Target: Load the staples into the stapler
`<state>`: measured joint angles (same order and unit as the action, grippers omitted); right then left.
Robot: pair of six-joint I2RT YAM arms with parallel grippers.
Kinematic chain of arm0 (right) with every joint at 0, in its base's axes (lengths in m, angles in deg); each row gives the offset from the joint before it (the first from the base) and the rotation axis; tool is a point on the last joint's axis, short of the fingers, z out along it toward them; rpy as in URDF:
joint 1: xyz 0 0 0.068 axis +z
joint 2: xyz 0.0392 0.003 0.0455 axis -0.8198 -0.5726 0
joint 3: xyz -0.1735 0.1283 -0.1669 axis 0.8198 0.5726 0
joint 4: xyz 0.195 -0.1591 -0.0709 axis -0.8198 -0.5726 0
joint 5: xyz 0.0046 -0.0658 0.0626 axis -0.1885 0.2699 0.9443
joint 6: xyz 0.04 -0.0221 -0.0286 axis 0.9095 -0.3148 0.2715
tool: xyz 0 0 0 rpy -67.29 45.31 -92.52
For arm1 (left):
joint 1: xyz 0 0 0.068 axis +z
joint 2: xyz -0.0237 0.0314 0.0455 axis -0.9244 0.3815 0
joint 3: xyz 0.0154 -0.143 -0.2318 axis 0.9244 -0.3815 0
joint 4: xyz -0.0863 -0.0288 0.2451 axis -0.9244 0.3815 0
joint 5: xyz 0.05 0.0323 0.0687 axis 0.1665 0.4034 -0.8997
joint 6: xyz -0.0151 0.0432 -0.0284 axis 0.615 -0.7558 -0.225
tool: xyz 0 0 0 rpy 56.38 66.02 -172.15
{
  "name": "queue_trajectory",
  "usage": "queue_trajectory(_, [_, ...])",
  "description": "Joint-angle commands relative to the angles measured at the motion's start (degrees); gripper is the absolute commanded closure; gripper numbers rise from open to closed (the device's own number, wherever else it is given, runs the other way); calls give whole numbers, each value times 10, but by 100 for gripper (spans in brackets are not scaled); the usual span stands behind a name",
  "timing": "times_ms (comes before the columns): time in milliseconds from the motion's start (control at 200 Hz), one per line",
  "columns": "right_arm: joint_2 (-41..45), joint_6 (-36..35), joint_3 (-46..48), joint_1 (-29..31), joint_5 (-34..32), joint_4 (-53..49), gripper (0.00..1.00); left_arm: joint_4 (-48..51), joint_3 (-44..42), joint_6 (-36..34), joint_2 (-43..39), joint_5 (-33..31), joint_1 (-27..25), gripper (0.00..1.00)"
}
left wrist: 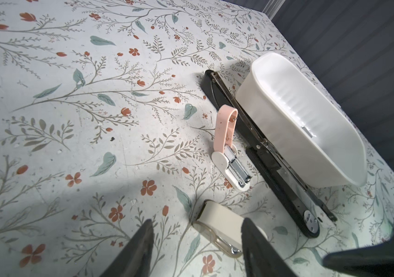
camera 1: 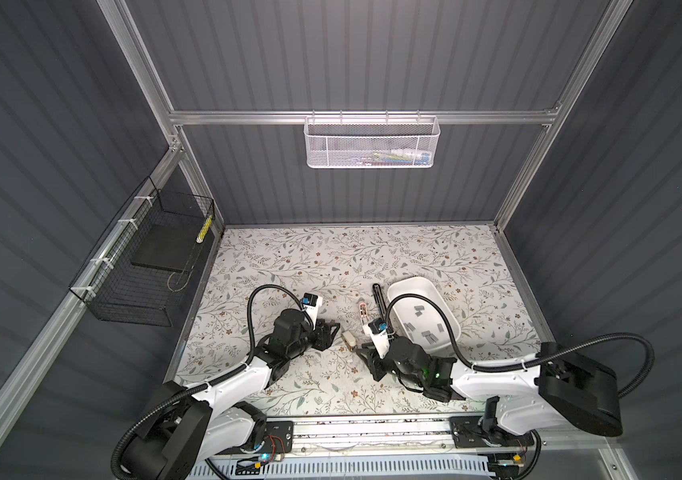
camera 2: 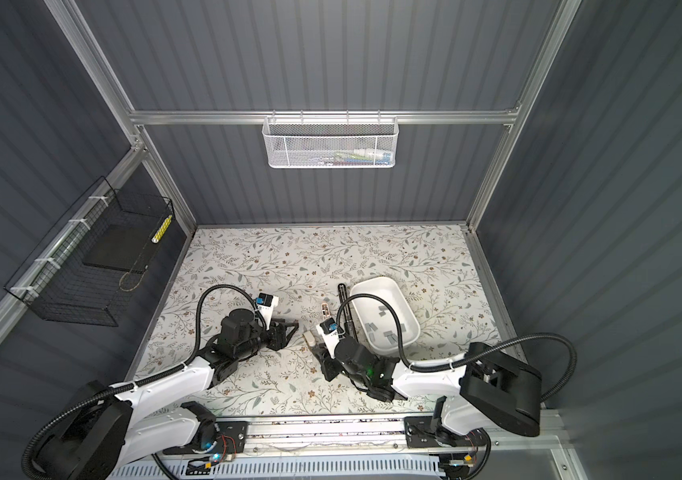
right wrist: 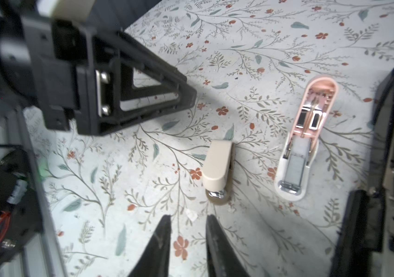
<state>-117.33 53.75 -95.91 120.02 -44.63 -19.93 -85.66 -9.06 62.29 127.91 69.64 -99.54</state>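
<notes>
Looking down on your floral worktop [camera 1: 289,257], you find the white tub [camera 1: 414,282] on its right half. The long black stapler [left wrist: 275,163] lies flat along the tub's left side, swung open with its metal rail showing. Your left end effector [left wrist: 198,220] sits low near the middle of the worktop, pointing toward the right arm. Its fingers [left wrist: 143,242] stand well apart and grip nothing. Your right end effector [right wrist: 188,217] faces it from the near side, low over the worktop. Its jaws are only a little apart, with bare worktop showing in the gap, so it holds nothing either. A pink stapler [left wrist: 224,134] lies just left of the black one, also hinged open, with its metal channel exposed. A small beige stapler [right wrist: 216,165] lies closed between your two end effectors, and in the right wrist view neither one touches it. The staples [camera 1: 428,334] are all in the tub. They are small grey strips lying loose on its floor, mostly in the half nearer the robot, and none shows in the black stapler's rail.
</notes>
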Motion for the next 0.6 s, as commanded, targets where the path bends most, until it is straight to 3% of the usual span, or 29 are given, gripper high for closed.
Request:
queue_trajectory(0, [6,11,-32,2,-42,-59,80,-1,2,6,1,24,-5,47])
queue_trajectory(255, [-86,16,-140,-2,-65,-123,86,-28,-3,3,13,36,-10,49])
queue_trajectory(595, [-144,20,-171,-2,-79,-141,87,-30,-5,-25,26,24,-14,50])
